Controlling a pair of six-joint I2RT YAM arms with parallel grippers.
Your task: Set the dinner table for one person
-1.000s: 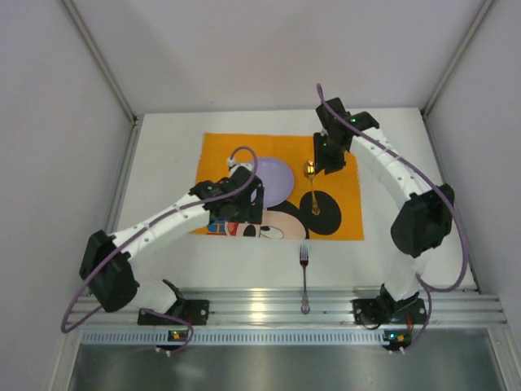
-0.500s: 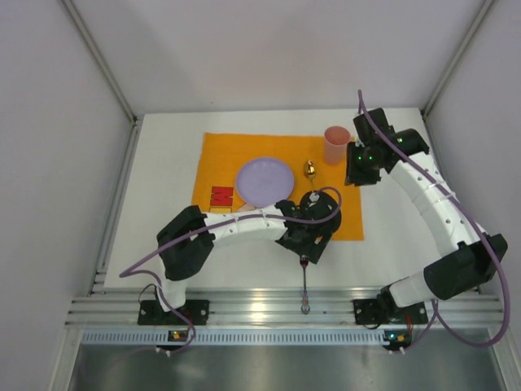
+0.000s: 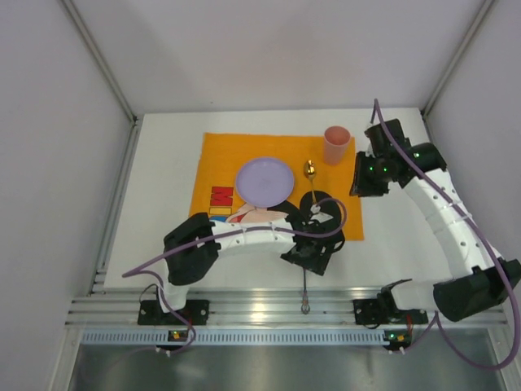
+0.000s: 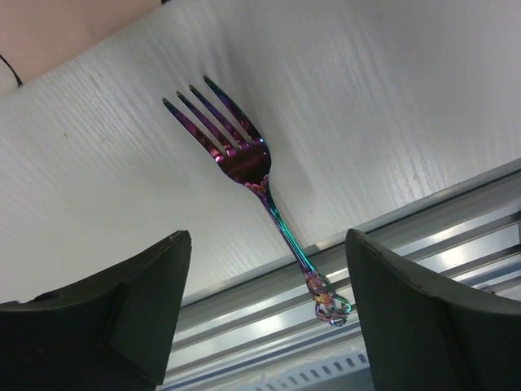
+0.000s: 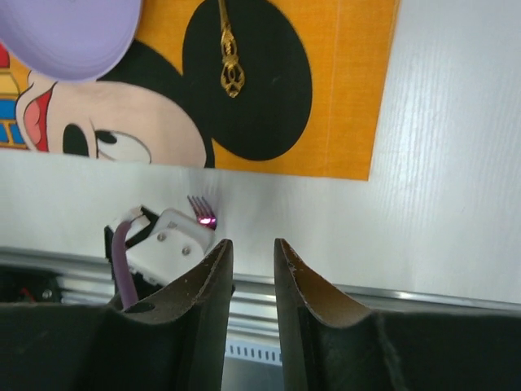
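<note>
The dinner table [image 3: 163,204] is a white tabletop with an orange Mickey Mouse placemat [image 3: 220,155] on it. On the placemat are a purple plate [image 3: 264,181], a gold spoon [image 3: 311,183] and a pink cup [image 3: 336,145]. An iridescent fork [image 4: 244,159] lies on the white top near the front rail; its handle shows in the top view [image 3: 304,293]. My left gripper [image 4: 269,236] is open wide just above the fork, jaws either side of its handle, and shows in the top view [image 3: 308,259]. My right gripper [image 5: 252,244] is empty, jaws a narrow gap apart, right of the cup [image 3: 361,186].
A grooved metal rail [image 3: 260,308] runs along the table's near edge, under the fork's handle end. Grey walls close in the left, right and back. The right wrist view shows the left wrist [image 5: 167,240] over the fork tines [image 5: 201,210].
My left arm swung from the plate to the right and down over the fork. My right gripper rose from the pink cup on the placemat and drew back to the right.
</note>
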